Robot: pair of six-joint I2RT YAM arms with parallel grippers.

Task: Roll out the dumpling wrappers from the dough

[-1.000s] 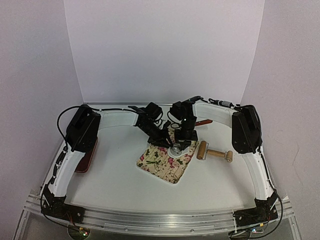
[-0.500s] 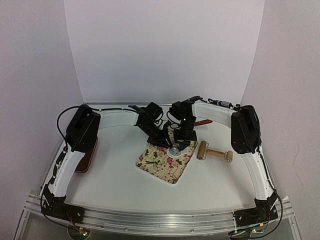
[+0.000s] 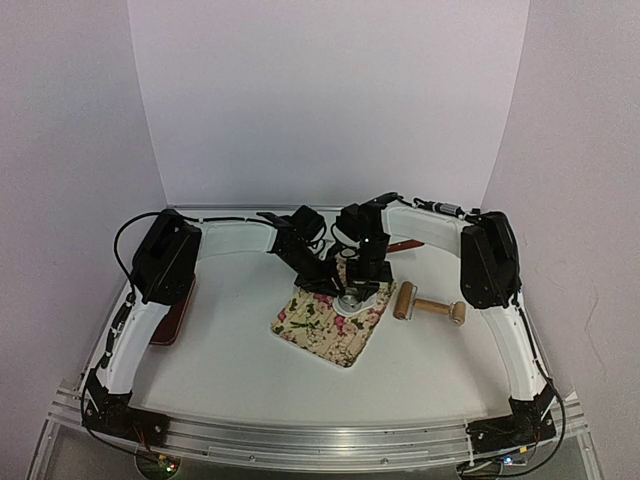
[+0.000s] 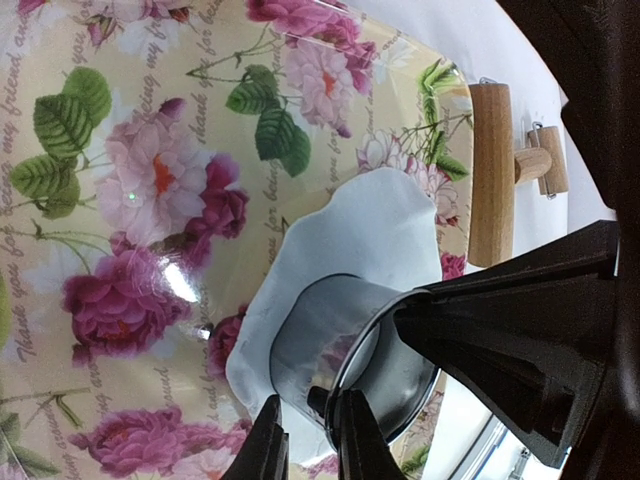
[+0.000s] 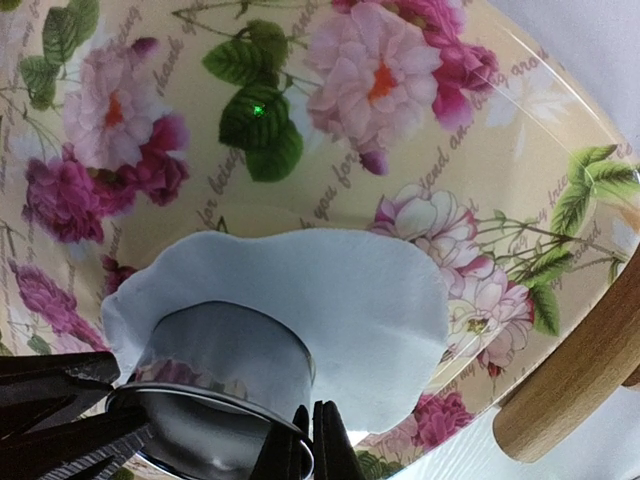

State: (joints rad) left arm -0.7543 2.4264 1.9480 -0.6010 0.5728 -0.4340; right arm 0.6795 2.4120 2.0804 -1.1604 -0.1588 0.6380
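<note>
One dough sheet [image 5: 330, 300] on the mat [image 5: 150, 120], partly hidden under one ring [image 5: 225, 365]; what lies inside it can't be made out. Left fingers [image 4: 265, 450] and right fingers [image 5: 322, 445] both pinch the ring's rim. One pin [image 3: 429, 305] right of the mat

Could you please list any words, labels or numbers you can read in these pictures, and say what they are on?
"thank you for being my friend and": on the glossy floral-print mat, repeated in cursive, partly blurred.
Nothing legible on the wooden rolling pin or the round metal ring cutter.
</note>
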